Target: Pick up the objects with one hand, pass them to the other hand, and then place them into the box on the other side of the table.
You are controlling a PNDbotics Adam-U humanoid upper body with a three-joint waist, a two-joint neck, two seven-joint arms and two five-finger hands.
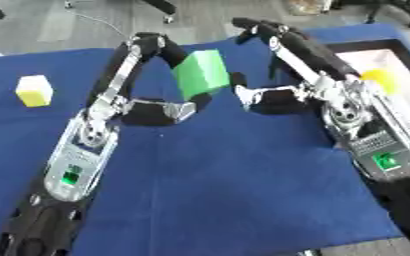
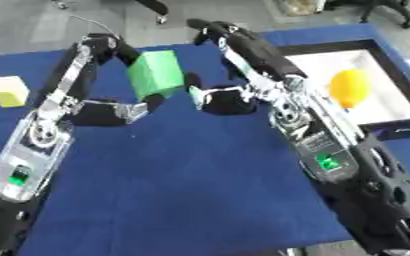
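Green block [image 1: 201, 73] between both hands, no legible writing

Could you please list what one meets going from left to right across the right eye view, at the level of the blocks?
Yellow block → left robot hand → green block → right robot hand → yellow rounded object lying in the box.
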